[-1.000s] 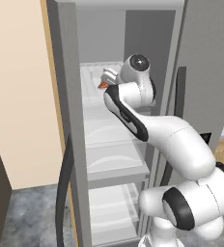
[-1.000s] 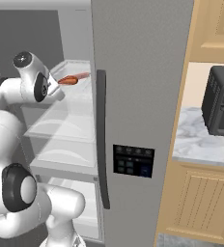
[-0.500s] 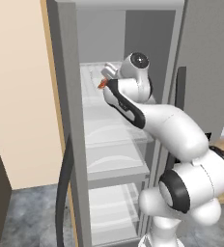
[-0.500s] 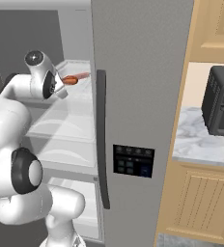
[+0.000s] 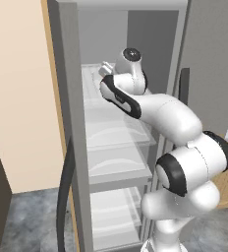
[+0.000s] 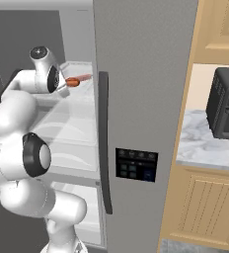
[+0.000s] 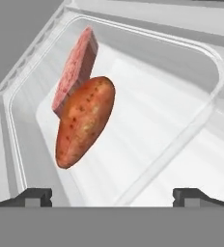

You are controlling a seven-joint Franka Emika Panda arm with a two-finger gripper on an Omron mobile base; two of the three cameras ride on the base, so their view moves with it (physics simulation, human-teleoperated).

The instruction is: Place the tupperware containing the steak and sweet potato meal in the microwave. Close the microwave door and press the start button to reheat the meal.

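The end effector (image 7: 112,195) was held wide open just before the tupperware (image 7: 181,140), whose long axis ran away from it.

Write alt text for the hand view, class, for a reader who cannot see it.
An orange sweet potato and a pinkish-red steak lie side by side, touching, in a translucent tupperware with rounded corners on a white shelf. The open gripper hangs just short of the tray's near rim, its dark fingertips wide apart.
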